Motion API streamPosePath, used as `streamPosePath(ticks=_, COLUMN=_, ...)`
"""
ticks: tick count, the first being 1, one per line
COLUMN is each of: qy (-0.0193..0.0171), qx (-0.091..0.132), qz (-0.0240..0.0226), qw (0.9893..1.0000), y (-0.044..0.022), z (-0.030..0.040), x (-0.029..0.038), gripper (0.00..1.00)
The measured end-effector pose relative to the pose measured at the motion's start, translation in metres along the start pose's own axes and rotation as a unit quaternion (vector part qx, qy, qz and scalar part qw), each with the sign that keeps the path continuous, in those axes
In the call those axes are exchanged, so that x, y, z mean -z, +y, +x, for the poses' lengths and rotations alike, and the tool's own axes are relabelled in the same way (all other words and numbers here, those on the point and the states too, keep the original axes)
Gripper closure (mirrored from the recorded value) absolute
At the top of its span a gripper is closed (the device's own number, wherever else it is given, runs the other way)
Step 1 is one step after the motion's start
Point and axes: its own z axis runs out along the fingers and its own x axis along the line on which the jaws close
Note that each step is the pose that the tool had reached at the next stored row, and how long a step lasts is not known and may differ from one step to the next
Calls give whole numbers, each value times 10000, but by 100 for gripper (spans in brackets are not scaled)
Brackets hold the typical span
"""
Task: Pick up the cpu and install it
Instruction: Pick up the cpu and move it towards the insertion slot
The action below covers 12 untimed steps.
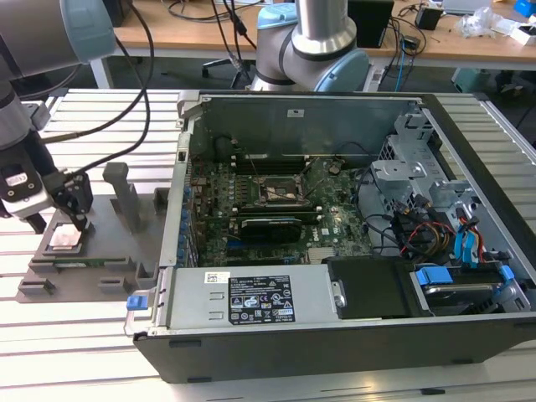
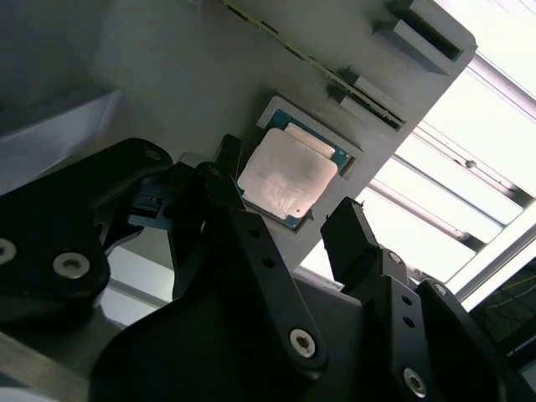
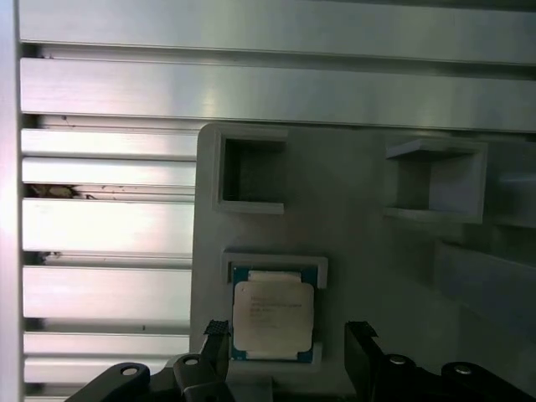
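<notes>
Slatted aluminium table (image 1: pixel 100 105) carries grey fixture plate (image 1: pixel 105 247) and open computer case (image 1: pixel 335 356), just beside each other.

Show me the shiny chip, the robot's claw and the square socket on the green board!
cpu (image 3: pixel 272 314): first wrist view, middle of its silver top.
gripper (image 1: pixel 60 224): exterior view, midway between its open fingertips.
socket (image 1: pixel 283 194): exterior view, middle of the square frame.

The cpu (image 2: pixel 289 177) sits flat in a shallow pocket on the grey holder plate (image 2: pixel 167 75), silver top up. The gripper (image 2: pixel 285 186) hangs right over it, black fingers (image 2: pixel 247 222) spread apart, one on either side. Pale table slats (image 2: pixel 452 193) run past the plate.
</notes>
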Motion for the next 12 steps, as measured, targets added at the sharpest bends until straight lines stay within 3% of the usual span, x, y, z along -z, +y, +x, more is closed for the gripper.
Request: streamPosePath(ticks=12, qy=-1, qx=26, qz=18, qw=10000, y=2, z=1, x=-43, gripper=34)
